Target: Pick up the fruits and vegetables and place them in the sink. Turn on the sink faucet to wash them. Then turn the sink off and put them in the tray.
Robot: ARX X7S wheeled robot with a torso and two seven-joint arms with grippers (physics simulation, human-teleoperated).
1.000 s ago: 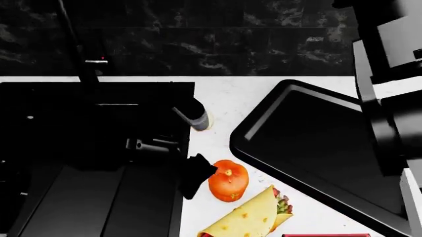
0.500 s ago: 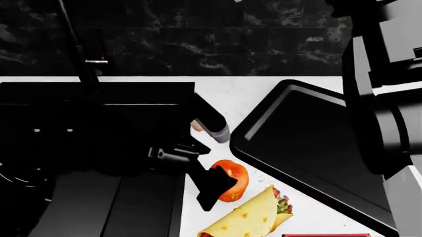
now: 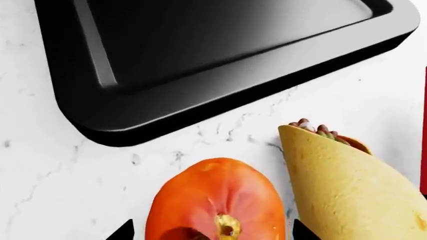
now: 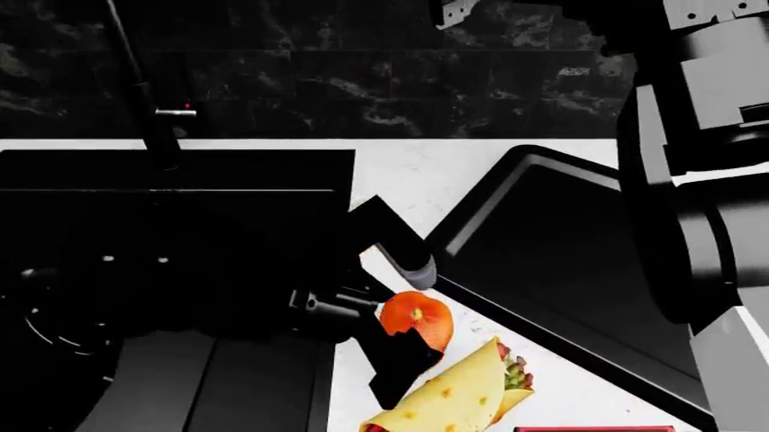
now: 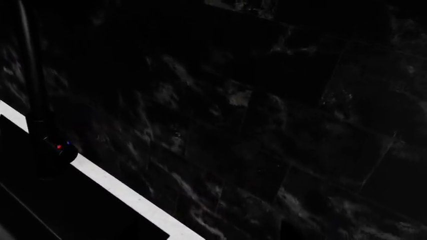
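Straddling the orange-red tomato (image 3: 215, 200), the left gripper (image 3: 212, 231) shows in the left wrist view only as two dark fingertips (image 3: 122, 232) at the frame's edge, one on each side of the fruit, spread wide with a gap between each tip and the skin, so nothing is clamped. The tomato's yellowish stem spot faces the camera. It sits on the white marble counter (image 3: 53, 170), with the yellow tortilla wrap (image 3: 347, 185) just beside it and the rounded corner of the glossy black tray (image 3: 200, 70) a little beyond. A thin red strip shows at the picture's edge beyond the wrap; what it is cannot be told there. From the head view, the left gripper (image 4: 402, 337) reaches across the counter strip between the sink (image 4: 180, 207) and the tray (image 4: 565, 270), its dark finger lying against the tomato (image 4: 417, 319), which rests near the sink's rim with the wrap (image 4: 463, 396) just in front of it. The sink faucet (image 4: 150, 108) stands upright behind the basin. The pale fruit is not visible. The right arm (image 4: 685, 180) rises along the right side; its gripper cannot be made out. The right wrist view shows dark marbled wall (image 5: 267, 110), the slim faucet (image 5: 33, 80) with its red and blue dots, and a white counter edge (image 5: 120, 190).
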